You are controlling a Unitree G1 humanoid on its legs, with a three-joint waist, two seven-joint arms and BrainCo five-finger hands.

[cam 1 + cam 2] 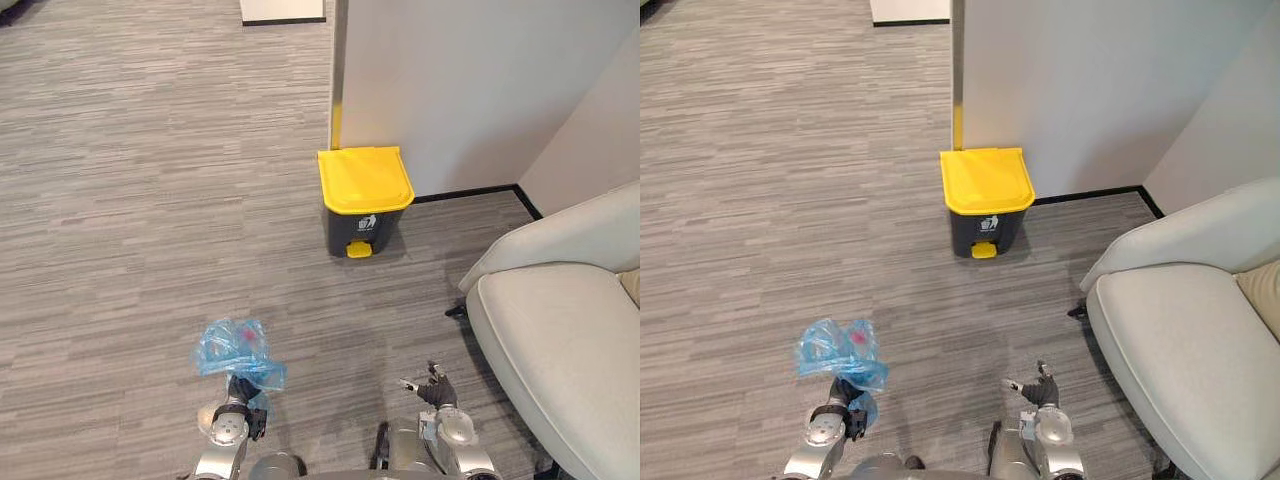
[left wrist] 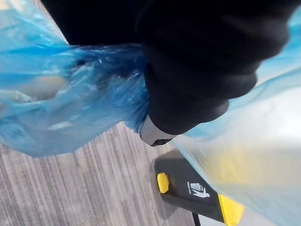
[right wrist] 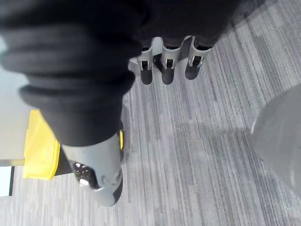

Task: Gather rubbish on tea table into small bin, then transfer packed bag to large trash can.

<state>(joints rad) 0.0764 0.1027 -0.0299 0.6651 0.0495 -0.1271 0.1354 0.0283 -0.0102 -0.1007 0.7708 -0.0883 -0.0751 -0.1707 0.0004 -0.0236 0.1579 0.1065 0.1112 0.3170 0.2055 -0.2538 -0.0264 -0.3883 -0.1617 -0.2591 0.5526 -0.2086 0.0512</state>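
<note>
Blue bag (image 1: 232, 348): thin, soft film, likely light and slippery, its gathered neck (the safest hold) bunched inside the left hand's (image 1: 243, 392) curled fingers, bulk billowing past the fingertips; right hand (image 1: 437, 390) fingers straight, relaxed, empty; yellow-lidded trash can (image 1: 364, 200) well beyond.

We log 2 silver-grey arms (image 1: 226, 432), each with a round disc cap at the wrist. Left hand (image 1: 243, 392), right hand (image 1: 436, 390): dark ribbed covers (image 3: 70, 70), silver fingers (image 3: 162, 56) with dark tips, grey thumb (image 3: 96, 172) with small screw holes.
</note>
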